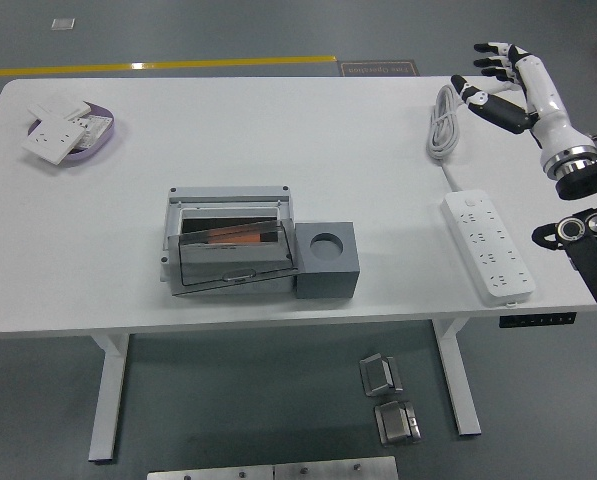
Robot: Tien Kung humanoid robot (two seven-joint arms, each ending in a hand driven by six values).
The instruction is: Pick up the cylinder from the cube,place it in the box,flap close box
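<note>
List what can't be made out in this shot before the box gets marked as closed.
Head view only:
- box: its clear lid glints and hides the inside; an orange shape shows, but not plainly enough to call it the cylinder.
- Whether the lid is latched: too small to tell.
- cube: the depth of its round hole is in shadow.
- right hand: its arm is cut off by the right edge.
- Left arm: out of frame.

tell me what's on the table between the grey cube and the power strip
Nothing: in the head view the stretch of white table between the grey cube and the white power strip is bare.
</note>
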